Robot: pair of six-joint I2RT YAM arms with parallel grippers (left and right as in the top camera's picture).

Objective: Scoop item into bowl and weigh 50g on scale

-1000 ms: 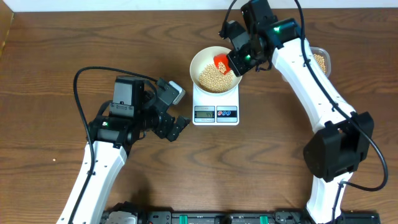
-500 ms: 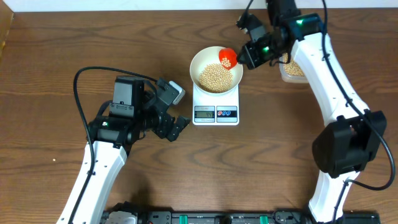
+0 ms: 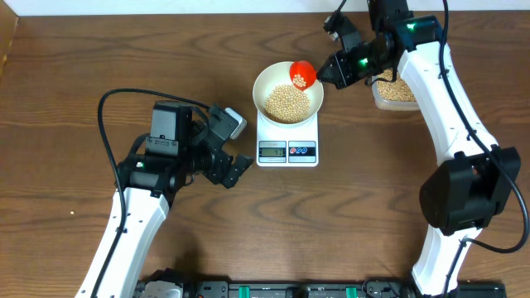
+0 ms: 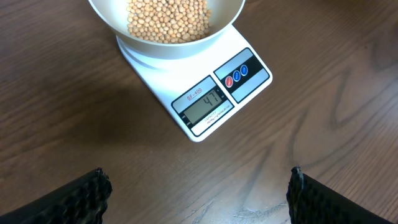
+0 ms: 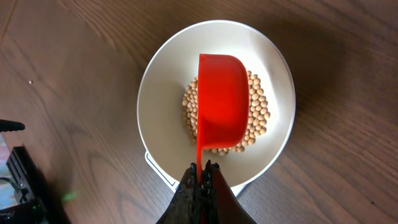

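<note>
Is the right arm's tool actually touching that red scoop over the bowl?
Touching. The right wrist view shows the right tool shut on the thin handle of the red scoop, with no gap between them.

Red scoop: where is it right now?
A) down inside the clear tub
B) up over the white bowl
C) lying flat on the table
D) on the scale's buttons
B: the right arm's fingers pinch the handle of the red scoop, which hangs above the beans in the bowl.
</note>
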